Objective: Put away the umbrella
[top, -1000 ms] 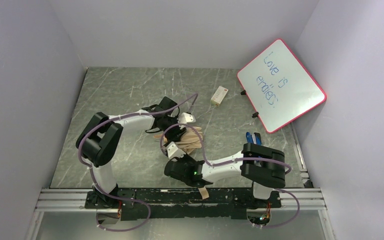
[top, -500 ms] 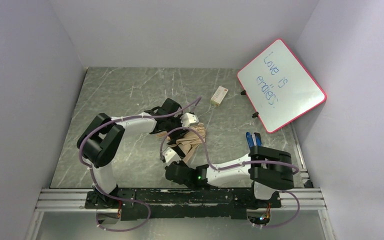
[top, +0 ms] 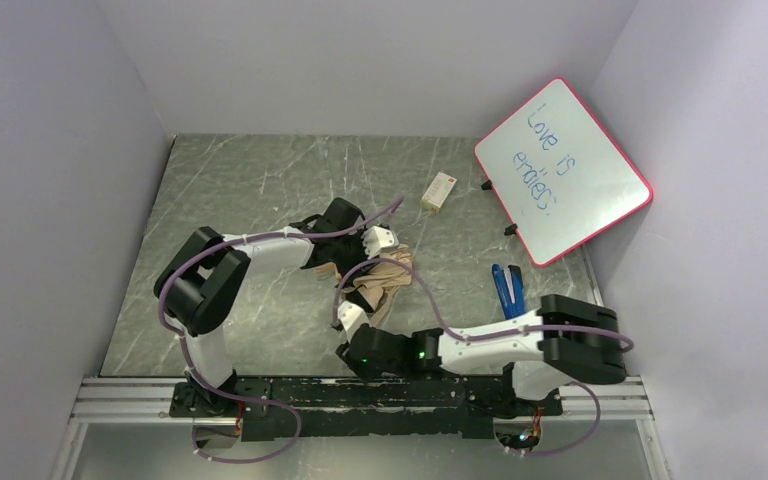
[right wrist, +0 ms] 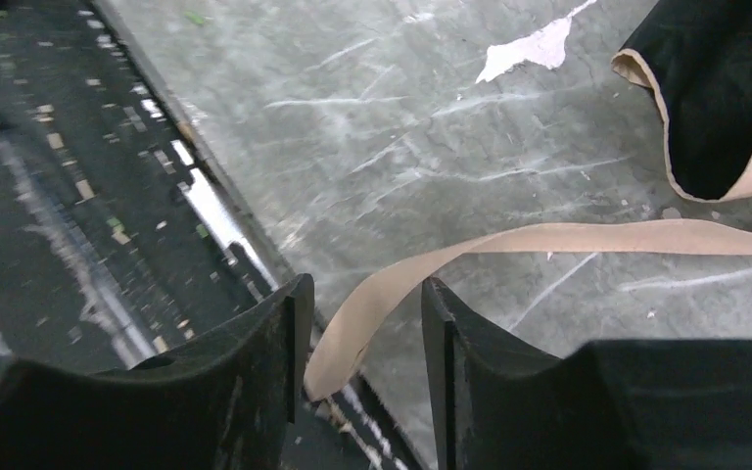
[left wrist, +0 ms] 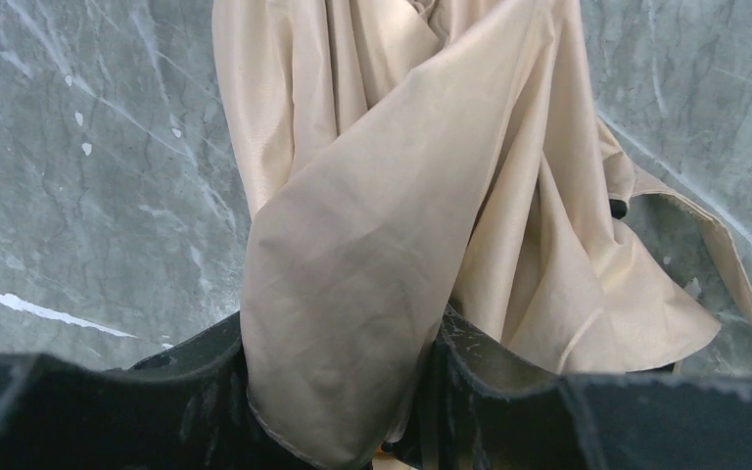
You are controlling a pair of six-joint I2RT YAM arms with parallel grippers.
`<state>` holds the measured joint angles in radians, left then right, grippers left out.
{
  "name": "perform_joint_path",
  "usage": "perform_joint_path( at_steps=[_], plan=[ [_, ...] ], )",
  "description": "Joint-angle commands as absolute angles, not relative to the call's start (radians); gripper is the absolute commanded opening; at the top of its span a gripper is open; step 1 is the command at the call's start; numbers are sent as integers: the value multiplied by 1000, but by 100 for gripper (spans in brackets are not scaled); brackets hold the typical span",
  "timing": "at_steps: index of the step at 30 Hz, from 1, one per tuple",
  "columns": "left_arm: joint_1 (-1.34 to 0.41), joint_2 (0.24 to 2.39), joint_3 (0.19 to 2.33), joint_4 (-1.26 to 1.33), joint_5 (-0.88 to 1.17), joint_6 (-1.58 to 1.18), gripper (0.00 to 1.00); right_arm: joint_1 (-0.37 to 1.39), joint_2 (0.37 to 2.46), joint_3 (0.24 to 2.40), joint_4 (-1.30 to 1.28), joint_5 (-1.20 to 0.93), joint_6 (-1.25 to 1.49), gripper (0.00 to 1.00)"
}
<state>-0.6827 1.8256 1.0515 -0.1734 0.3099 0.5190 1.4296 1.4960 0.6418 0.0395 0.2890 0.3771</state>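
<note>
Left gripper [left wrist: 338, 343]: clamped on a thick fold of tan fabric that fills the gap between its fingers. To me it looks like an anchor, so the canopy sits bunched in one place.
Right gripper [right wrist: 362, 323]: jaws parted, low at the near edge. The strap [right wrist: 568, 238] runs loose between its fingers, and neither one pinches it.
Umbrella [top: 380, 282]: a crumpled tan heap with black lining showing. It lies on the worktop [top: 260, 180] between the two arms, towards the front, and is not yet wrapped.
Strap end: trails forward from the heap and finishes at the worktop's edge, beside the black rail [right wrist: 59, 196].
Step in hand: probably taking up the strap so it can go round the bundle.
Next move: I'd expect a close near the strap's end, then a pull against the left hold.
Risk: a thin, flat strap could slip out, and loose folds could spill.
Elsewhere: whiteboard [top: 560, 170] and blue stapler [top: 507, 288] sit well apart, off to the right.
</note>
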Motion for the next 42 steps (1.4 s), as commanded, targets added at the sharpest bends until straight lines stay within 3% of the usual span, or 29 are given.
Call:
perform_joint_path(
  at_steps=[1,9,16,25,31,38,42],
  plan=[
    [-689,1879,1017,-155,221,566,5,1432,1344,617,5,190,338,50],
    [-698,1880,1006,-152,208,587,5,1408,1051,611,-77,382,315,59],
    [-699,1880,1001,-150,209,594,5,1257,971,632,-208,589,474,62],
    [-709,1882,984,-141,193,633,5,823,932,606,-227,399,494,64],
    [-753,1892,953,-97,106,653,5,534,1049,589,-30,212,408,66],
    [-838,1874,864,45,-45,682,5,400,1267,659,339,-45,180,72],
    [-887,1857,806,126,-131,715,5,326,1417,811,311,-252,36,72]
  ],
)
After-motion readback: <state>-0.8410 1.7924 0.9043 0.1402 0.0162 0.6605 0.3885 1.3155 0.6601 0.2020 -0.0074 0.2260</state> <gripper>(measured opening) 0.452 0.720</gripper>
